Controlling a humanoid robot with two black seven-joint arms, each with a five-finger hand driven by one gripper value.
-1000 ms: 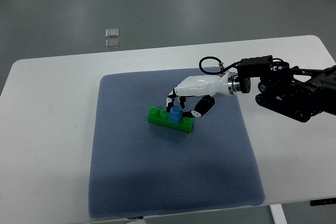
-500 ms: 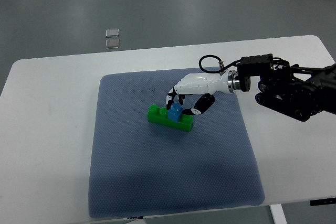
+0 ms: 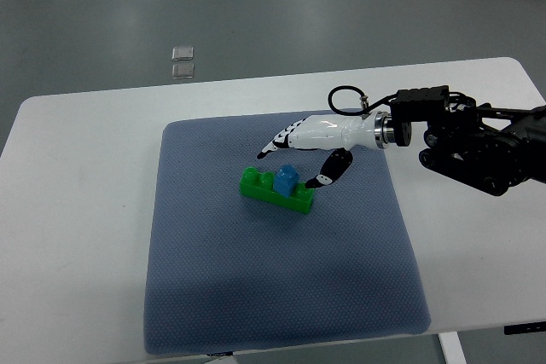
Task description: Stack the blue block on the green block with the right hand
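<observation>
- Squarely on top of the green block (image 3: 275, 192) sits the blue block (image 3: 285, 179), just below and to the picture-left of the right hand's thumb tip, with nothing gripping it.
- The green block is a long studded brick lying flat on the mat, slanted so that its left end is farther from the robot than its right end; its right end lies just under the thumb, while its left end reaches out past the fingertips.
- The right hand (image 3: 309, 144) hovers just beyond the two blocks, palm down, with its fingers (image 3: 271, 147) stretched out toward the picture's left and close together, holding nothing.
- Its thumb (image 3: 328, 170) angles down toward the right end of the green block; whether the tip touches the block I cannot tell.
- The blue-grey mat (image 3: 281, 296) spreads beneath the hand and blocks and runs well toward the robot from them.
- Behind the wrist, the black right arm (image 3: 478, 147) comes in from the picture's right edge, with a black cable loop (image 3: 345, 100) arching over the wrist joint.
- The white table (image 3: 77, 210) carries the mat and shows bare on every side of it.
- Far beyond the hand's fingertips, on the grey floor (image 3: 256, 6) past the table's far edge, lie two small clear squares (image 3: 182, 60), one just beside the other.
</observation>
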